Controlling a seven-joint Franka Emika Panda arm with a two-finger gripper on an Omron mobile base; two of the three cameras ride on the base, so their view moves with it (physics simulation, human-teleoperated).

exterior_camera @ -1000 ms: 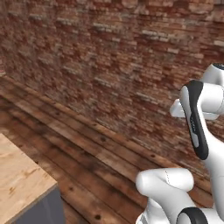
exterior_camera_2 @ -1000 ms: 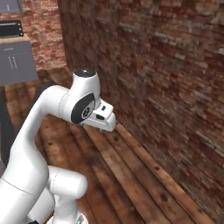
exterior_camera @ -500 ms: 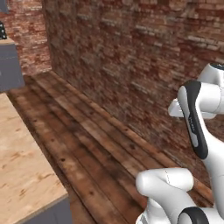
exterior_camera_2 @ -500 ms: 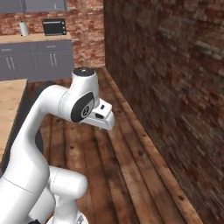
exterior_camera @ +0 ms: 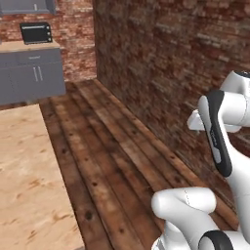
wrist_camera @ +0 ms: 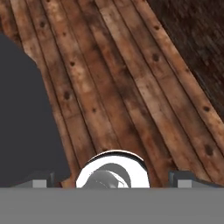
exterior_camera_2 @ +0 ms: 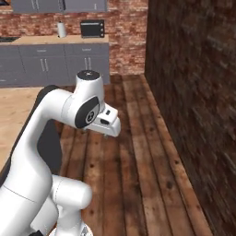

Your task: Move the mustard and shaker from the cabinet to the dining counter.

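Zero task items in sight rn, no mustard or shaker anywhere, so I'd guess they're inside the cabinet up on the far wall w/ its doors shut. Just its bottom edge peeks in at the top of both base views, above the grey drawer units and the black oven.

Gripper is tucked in close to the robot's body, pointing down at the wood plank floor. Fingers are spread wide w/ nothing between them, which makes sense imo: nothing to carry yet, and a folded arm is a sane pose for driving.

Light wood bench sits just to the left of the base, prob the dining counter where stuff ends up. Brick wall runs along the right side.

Looks like the very start of the task: base needs to get to that far wall, then a door has to be opened before any grabbing.
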